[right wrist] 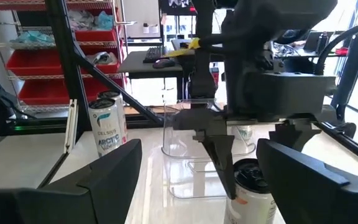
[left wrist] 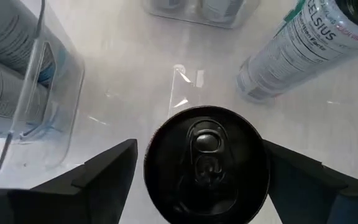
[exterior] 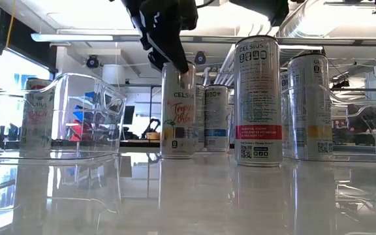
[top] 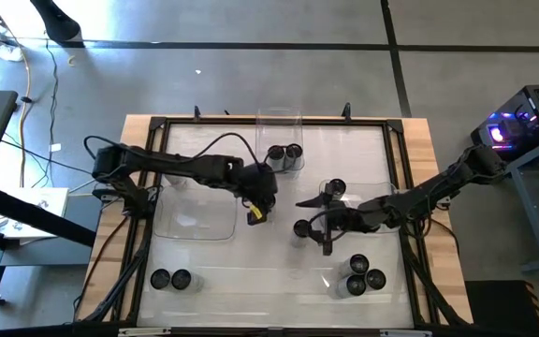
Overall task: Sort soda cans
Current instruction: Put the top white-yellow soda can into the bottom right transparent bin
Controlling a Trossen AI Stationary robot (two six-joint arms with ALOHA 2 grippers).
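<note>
Several soda cans stand upright on the white table. My left gripper (top: 258, 198) points down over one can (left wrist: 207, 165), open, with a finger on either side of its top; this can also shows in the low view (exterior: 178, 111) and the right wrist view (right wrist: 252, 190). My right gripper (top: 313, 225) is open and empty. It hovers above a second can (top: 302, 227), well above that can's top (exterior: 260, 98). My left gripper comes at the can from above, pointing down, its fingers (left wrist: 107, 177) level with the can's top rim (left wrist: 160, 134). A thin gap shows beside one finger. I cannot tell whether the other finger touches the can, which stands upright on the table.
A clear tray at the far edge (top: 279, 120) holds two cans. Another clear tray (top: 195, 223) lies left of centre, and a third (top: 346, 178) holds one can. Three cans (top: 363, 277) stand near right and two (top: 170, 278) near left.
</note>
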